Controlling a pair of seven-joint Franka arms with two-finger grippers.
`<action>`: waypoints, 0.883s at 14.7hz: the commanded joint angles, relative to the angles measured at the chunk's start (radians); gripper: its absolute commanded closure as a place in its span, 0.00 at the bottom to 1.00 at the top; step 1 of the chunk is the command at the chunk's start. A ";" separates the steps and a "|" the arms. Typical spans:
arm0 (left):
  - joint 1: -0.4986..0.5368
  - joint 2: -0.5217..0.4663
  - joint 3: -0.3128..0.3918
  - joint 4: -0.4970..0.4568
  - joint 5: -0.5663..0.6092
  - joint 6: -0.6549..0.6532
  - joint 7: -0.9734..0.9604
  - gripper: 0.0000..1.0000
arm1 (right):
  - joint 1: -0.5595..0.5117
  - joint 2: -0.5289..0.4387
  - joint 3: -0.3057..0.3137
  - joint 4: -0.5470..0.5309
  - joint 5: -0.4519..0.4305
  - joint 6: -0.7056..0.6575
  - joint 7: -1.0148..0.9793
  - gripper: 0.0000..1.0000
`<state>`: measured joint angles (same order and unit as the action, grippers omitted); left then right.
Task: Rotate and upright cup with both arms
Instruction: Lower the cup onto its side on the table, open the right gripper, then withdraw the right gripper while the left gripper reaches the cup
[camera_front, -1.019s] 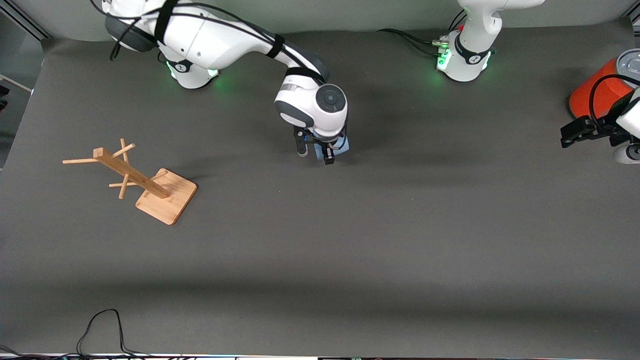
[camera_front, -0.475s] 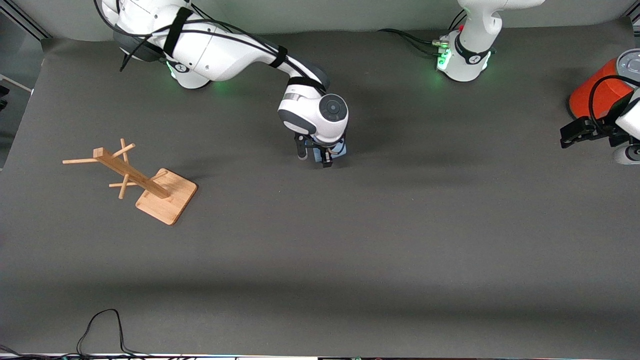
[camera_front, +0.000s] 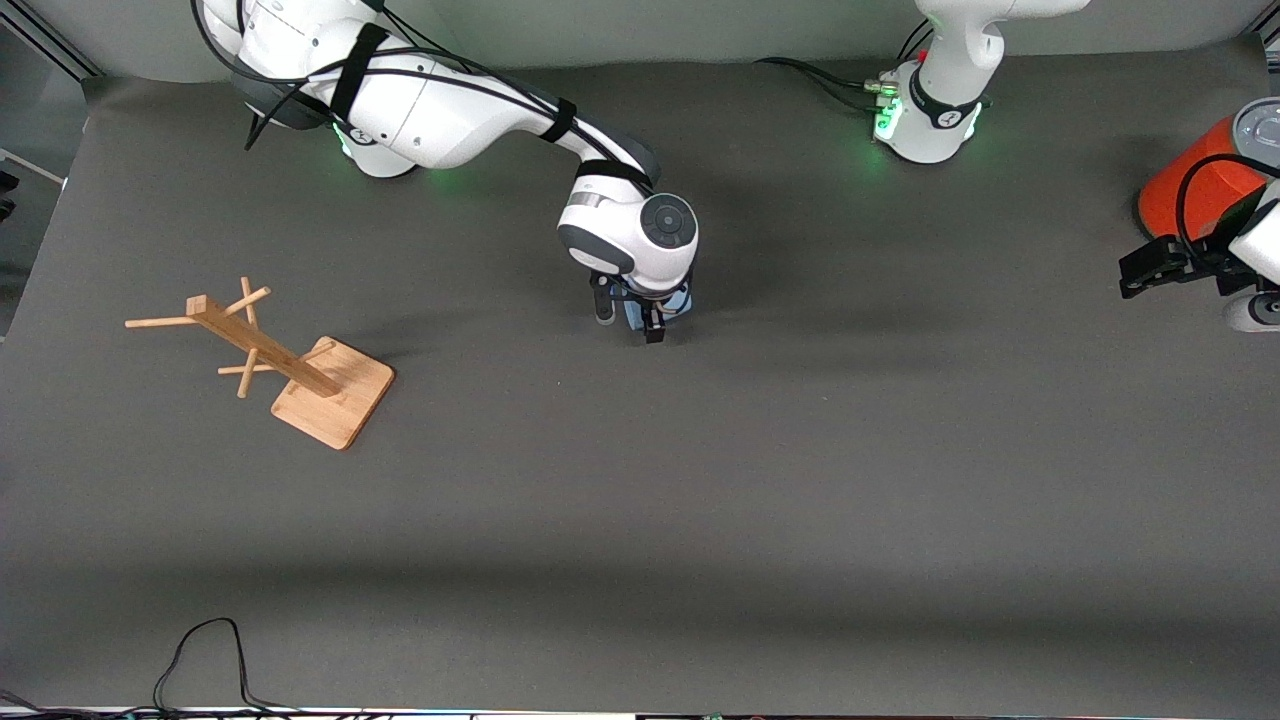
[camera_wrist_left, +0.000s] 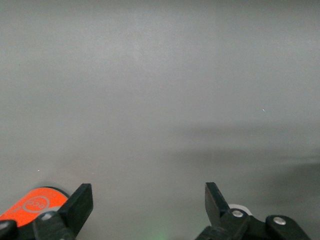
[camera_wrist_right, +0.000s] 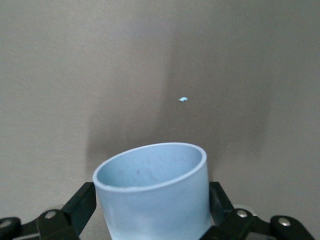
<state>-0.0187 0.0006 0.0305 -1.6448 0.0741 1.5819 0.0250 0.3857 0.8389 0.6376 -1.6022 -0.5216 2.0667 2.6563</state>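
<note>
1. Plainly, the main risk is the cup rolling away. The cup (camera_wrist_right: 155, 200) lies on its side mid-table, closer to the edge that carries the arm bases than to the front camera's edge, and it sits inside the right gripper (camera_front: 628, 322). If that gripper lifts off crooked or drags a wall, I judge the light tumbler could roll or skid.
2. Whether the right gripper clamps the cup or merely brackets it, I cannot tell.
3. The left gripper (camera_front: 1135, 275) waits with its jaws wide and empty, above the table's edge at the left arm's end, beside the orange can (camera_front: 1190, 185). A hasty reach could nudge that can.
4. Hidden: from the front the right wrist covers most of the cup. The end showing in the right wrist view is its mouth.
5. A small blue speck (camera_wrist_right: 183, 99) lies on the table; what it is is unclear.
</note>
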 joint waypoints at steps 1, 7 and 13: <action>-0.014 0.007 0.003 0.017 0.009 -0.008 0.016 0.00 | 0.004 -0.049 0.007 0.044 -0.012 -0.080 -0.032 0.00; -0.061 0.016 -0.003 0.016 0.007 -0.016 -0.010 0.00 | -0.089 -0.276 -0.001 0.042 0.217 -0.180 -0.344 0.00; -0.167 0.094 -0.081 0.022 0.003 0.027 -0.262 0.00 | -0.280 -0.545 -0.056 0.044 0.438 -0.351 -0.854 0.00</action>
<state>-0.1445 0.0548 -0.0153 -1.6435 0.0709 1.5887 -0.1325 0.1456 0.4014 0.6289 -1.5293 -0.1638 1.7553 1.9780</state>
